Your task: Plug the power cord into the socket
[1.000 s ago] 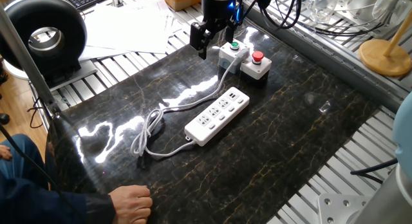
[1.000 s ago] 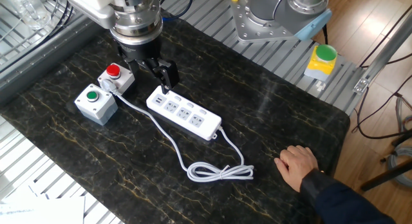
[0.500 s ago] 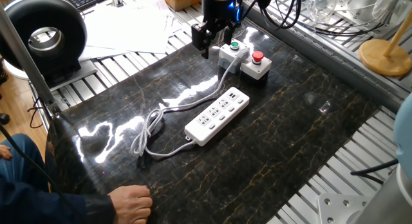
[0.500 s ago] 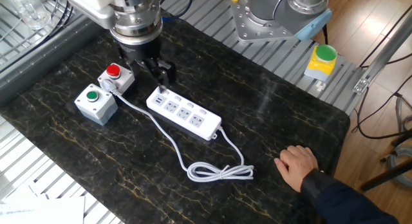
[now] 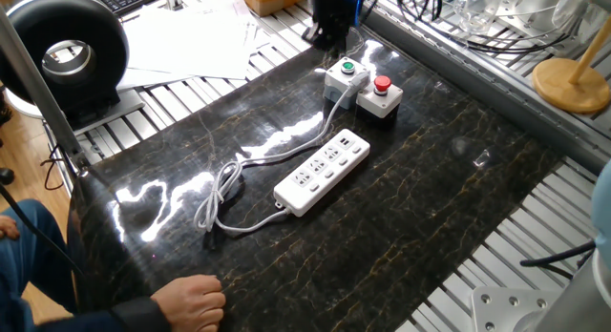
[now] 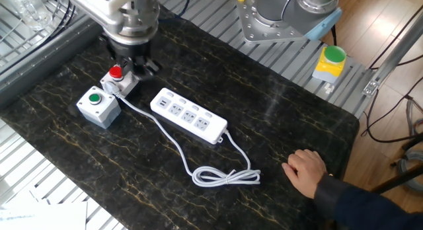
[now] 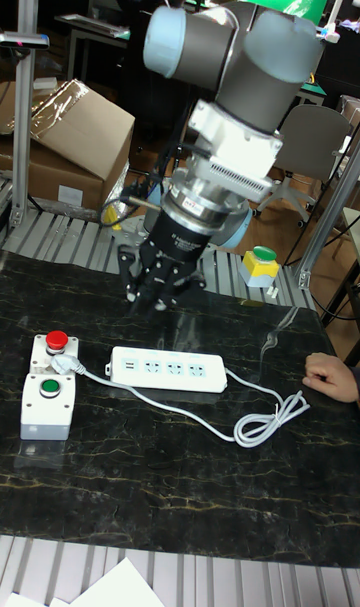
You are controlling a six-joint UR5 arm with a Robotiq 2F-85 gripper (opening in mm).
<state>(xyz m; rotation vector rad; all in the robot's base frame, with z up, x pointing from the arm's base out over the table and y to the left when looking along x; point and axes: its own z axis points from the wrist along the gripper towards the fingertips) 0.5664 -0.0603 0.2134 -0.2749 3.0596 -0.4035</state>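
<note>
My claw (image 7: 152, 289) hangs in the air above the back of the dark marbled desk (image 5: 401, 227), over the two small white button boxes; it carries nothing. Fingers look close together in the tall view, but it's blurred, so I can't tell whether they're parted or pressed together.

The long white plastic power strip (image 6: 189, 115) lies flat mid-desk, outlets face up, so a straight-down insertion should work. The thin white power cord (image 6: 218, 170) runs off the strip's end and gathers in loose loops on the desk, well apart from me. I can make out the plug end from here.

The white box with the green button (image 6: 97, 105) and the one with the red button (image 6: 117, 81) sit just beside the strip's far end. A person's hand (image 6: 305, 170) rests on the desk edge near the loops.

My read: nothing grasped yet. First job is reaching the plug by the red-button box.
</note>
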